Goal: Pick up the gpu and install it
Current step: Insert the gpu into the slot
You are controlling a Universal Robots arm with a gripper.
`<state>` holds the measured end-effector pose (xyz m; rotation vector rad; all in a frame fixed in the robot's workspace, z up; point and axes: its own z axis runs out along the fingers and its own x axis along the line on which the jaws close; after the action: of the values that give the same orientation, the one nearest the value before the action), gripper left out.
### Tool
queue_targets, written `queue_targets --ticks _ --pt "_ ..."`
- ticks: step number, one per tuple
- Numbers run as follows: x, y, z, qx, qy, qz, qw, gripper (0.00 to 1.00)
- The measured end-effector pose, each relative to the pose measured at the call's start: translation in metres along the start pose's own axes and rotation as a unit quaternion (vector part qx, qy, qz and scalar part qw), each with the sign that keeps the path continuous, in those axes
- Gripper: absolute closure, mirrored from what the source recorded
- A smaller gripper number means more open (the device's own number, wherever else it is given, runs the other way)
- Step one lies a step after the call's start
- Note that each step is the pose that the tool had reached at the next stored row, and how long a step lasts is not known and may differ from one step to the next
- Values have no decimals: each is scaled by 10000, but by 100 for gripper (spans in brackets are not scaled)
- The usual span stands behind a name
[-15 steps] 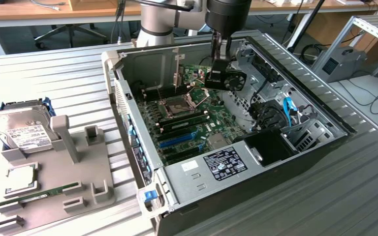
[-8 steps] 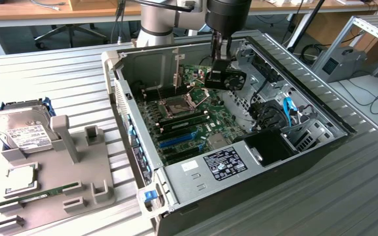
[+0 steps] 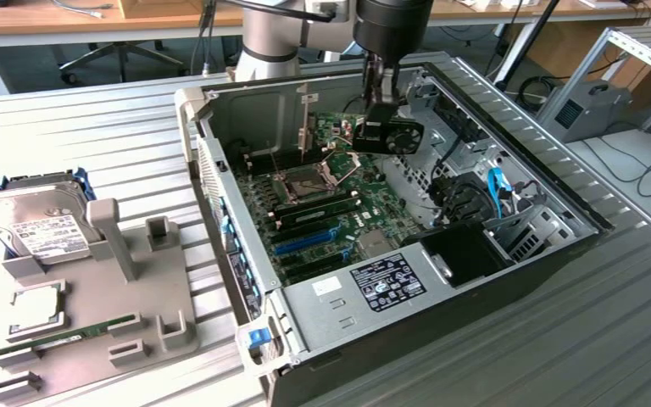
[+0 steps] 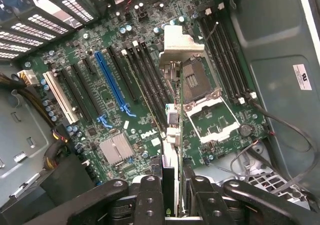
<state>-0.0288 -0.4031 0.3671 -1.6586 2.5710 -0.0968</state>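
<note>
Gpu over the open case
The claw (image 3: 380, 108) pinches the gpu (image 3: 388, 134) edge-on — hanging above the motherboard (image 4: 130, 100).

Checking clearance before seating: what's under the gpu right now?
The gpu, held in the gripper, hangs over the motherboard beside its open CPU socket. The card's edge hides the strip directly beneath.

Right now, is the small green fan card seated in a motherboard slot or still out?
Out. The small green card with the black fan hangs in the claw above the green motherboard, edge-on, clear of the slots.
</note>
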Motion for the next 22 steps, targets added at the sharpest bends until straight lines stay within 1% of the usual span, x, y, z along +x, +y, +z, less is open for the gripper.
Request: queue_targets --ticks 6,9,22 --pt "0 0 0 -4 -12 -126 9999 74" --pt "0 0 0 -8 -23 -240 9997 74" --pt "0 0 0 -15 -43 -447 9990 74"
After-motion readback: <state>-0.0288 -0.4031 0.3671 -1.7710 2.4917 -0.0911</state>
